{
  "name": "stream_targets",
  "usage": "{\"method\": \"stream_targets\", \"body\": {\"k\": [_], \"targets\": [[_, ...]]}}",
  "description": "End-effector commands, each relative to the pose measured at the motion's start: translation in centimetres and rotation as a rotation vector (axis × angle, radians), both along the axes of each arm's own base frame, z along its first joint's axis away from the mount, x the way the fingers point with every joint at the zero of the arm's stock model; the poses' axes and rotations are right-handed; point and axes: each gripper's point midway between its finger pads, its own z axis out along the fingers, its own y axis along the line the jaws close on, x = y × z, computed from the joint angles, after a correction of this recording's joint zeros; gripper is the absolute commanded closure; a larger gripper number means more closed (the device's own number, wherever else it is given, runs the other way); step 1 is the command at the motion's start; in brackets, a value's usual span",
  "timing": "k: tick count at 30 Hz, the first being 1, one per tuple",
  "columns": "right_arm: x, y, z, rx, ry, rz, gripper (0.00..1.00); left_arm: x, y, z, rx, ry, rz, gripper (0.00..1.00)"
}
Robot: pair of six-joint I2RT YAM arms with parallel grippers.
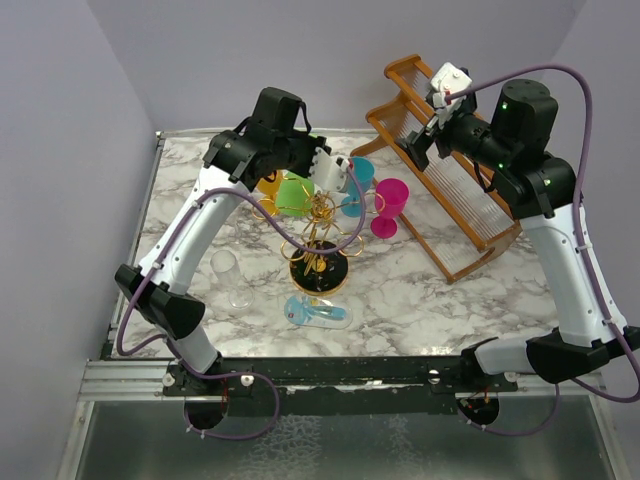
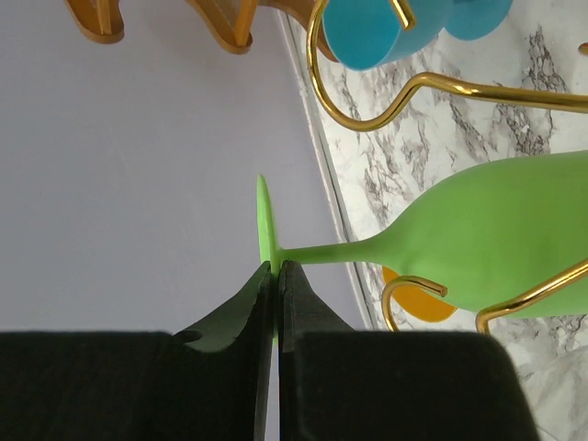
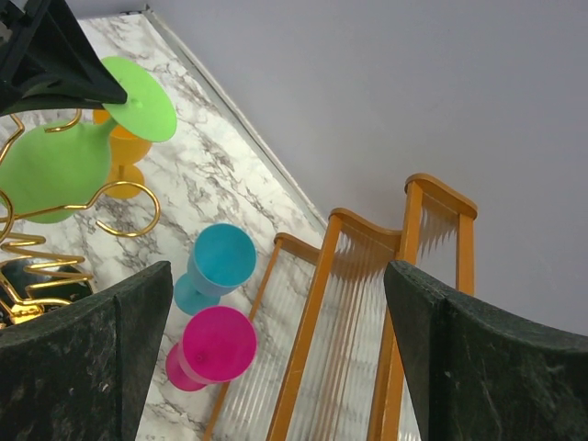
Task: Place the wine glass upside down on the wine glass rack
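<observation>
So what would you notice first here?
The bright green glass, pinched by its foot in the left fingers, right at the gold rack mid-table. Then the pink glass and blue glass, standing beside the big wooden rack at the back right.

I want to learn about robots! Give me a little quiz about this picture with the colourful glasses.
1. Pick one: which glass does the left gripper hold? A pink, B green, C orange.
2. True or false: the right gripper is shut on the wooden rack.
3. Fill the gap: the pink glass stands next to the ____ glass.

Key
1. B: the green glass, pinched by its foot.
2. False: it is open and holds nothing.
3. Blue: the blue glass.
</observation>
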Motion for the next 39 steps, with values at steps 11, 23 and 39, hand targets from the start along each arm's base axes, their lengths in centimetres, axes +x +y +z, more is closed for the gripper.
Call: {"method": "stream_targets", "body": {"k": [11,23,39], "targets": [[-0.9,-0.1,0.3,0.001,-0.014,0.027,0.03,-3.4,-0.8,0.0,0.028,0.054,-0.158,1.00],[-0.9,-0.2,0.0,0.001,-0.009,0.031,0.02,-5.3,-0.3,0.0,0.055,0.086,-0.217,1.00],[-1.0,-0.5,-0.1,0.001,-0.012,0.027,0.02,-7.3,0.2,1.4,0.015,0.108,-0.223,1.00]]}}
